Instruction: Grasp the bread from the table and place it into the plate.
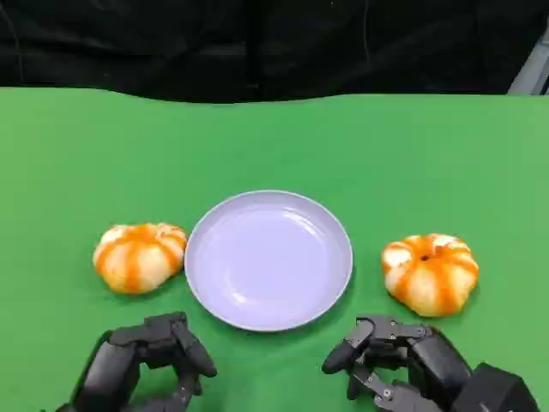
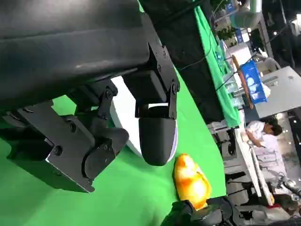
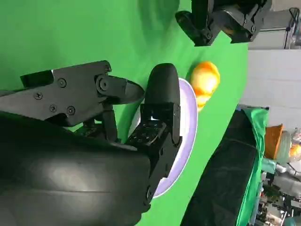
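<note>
The green surface (image 1: 77, 154) holds a pale plate (image 1: 268, 259) with one bread (image 1: 139, 256) just beside it on each side, the other bread (image 1: 430, 272) too (neither touched), while the left hand (image 1: 141, 360) and right hand (image 1: 403, 360), partly cut off, hold nothing, fingers loosely apart.

Plate (image 3: 187, 123) partly behind the right hand (image 3: 94, 141); left hand (image 1: 141, 365) cut by the frame edge.
</note>
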